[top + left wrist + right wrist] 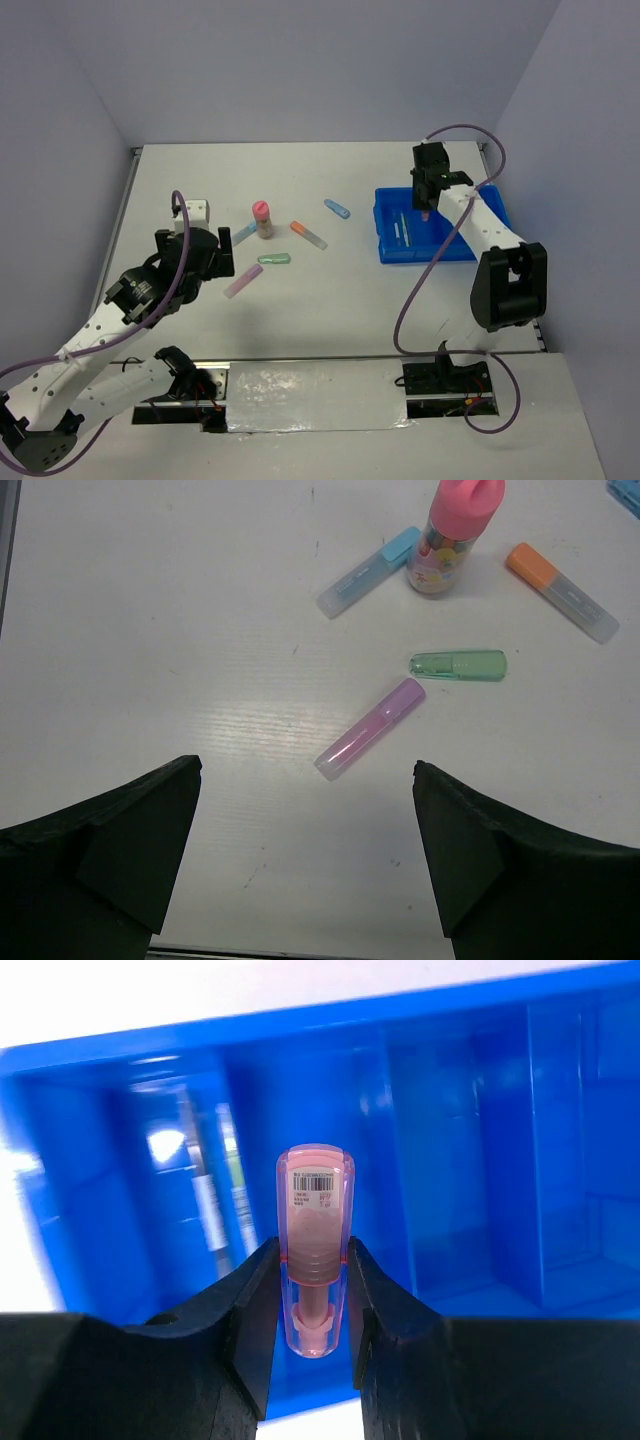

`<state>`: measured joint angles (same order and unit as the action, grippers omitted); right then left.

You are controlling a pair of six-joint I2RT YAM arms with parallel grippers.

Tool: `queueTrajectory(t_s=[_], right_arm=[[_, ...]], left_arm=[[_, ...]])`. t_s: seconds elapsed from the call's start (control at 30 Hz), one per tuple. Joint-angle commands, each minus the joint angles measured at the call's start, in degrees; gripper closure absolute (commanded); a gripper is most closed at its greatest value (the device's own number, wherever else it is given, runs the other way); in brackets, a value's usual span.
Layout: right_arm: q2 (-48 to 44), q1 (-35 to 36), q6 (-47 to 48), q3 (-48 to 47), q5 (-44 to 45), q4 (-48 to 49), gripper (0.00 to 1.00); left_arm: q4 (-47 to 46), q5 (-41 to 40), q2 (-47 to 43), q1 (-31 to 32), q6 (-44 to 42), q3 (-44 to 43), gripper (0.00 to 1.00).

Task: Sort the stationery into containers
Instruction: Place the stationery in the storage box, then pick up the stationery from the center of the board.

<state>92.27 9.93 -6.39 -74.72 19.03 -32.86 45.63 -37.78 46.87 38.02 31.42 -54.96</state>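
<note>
My right gripper [312, 1290] is shut on a pink stick [315, 1230] and holds it above the blue tray [480, 1150], whose left compartment holds thin pens [205, 1195]. In the top view the right gripper [427, 212] hangs over the tray [490, 205]. My left gripper [305, 820] is open and empty above the table, just short of the lilac stick [370, 727]. Beyond it lie a green stick [458, 665], a blue stick [368, 571], an orange stick [560, 591] and the pink-capped bottle [452, 535]. Another blue stick [337, 208] lies toward the tray.
The table's left edge [120, 215] has a metal rail. The blue tray sits near the table's right edge.
</note>
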Motion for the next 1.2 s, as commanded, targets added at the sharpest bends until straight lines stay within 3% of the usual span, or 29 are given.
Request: queueTrajectory(t_s=[0.0, 0.1, 0.13, 0.23, 0.37, 0.4, 0.6, 0.63, 0.77, 0.97, 1.17], right_arm=[[3.53, -1.5, 0.86, -2.19, 0.93, -2.74, 0.86], [4.76, -1.5, 0.24, -0.78, 0.31, -1.33, 0.71], [4.85, -1.32, -0.02, -0.26, -0.3, -0.98, 0.6], [4.85, -1.32, -0.55, -0.08, -0.75, -0.54, 0.4], [2.75, -0.97, -1.6, -0.95, -1.62, -1.15, 0.32], [1.7, -0.53, -1.78, -0.87, -2.06, -0.46, 0.24], [-1.04, 10.71, 3.2, -3.84, -10.66, 6.65, 0.23], [1.57, 11.94, 4.53, -5.07, -15.38, 6.93, 0.23], [12.56, 14.5, 8.93, -18.22, -20.94, 4.04, 0.26], [27.95, 16.7, 14.04, -33.36, -15.53, -4.91, 0.28], [37.87, 16.7, 15.71, -39.09, -15.42, -7.03, 0.29]], left_arm=[[-2.21, 1.13, 0.24, -0.23, -1.62, 0.38, 0.01], [-2.56, 1.92, 0.24, -0.23, -2.06, 0.55, 0.01], [-2.65, 2.09, 0.24, -0.23, -2.06, 0.55, 0.01], [-2.82, 2.36, 0.41, -0.23, -2.15, 0.64, 0.01], [-2.82, 2.45, 0.59, -0.23, -2.24, 0.64, 0.01], [-2.82, 2.45, 0.68, -0.23, -2.24, 0.56, 0.01], [-2.47, 1.66, 0.94, -0.32, -1.89, 0.47, 0.01], [-2.47, 1.74, 0.94, -0.49, -1.89, 0.47, 0.01], [-2.56, 1.92, 1.29, -0.58, -2.24, 0.47, 0.01], [-2.82, 2.09, 0.85, -0.84, -2.77, 0.47, 0.01], [-3.53, 3.77, 1.55, -1.19, -3.56, 0.73, 0.01]])
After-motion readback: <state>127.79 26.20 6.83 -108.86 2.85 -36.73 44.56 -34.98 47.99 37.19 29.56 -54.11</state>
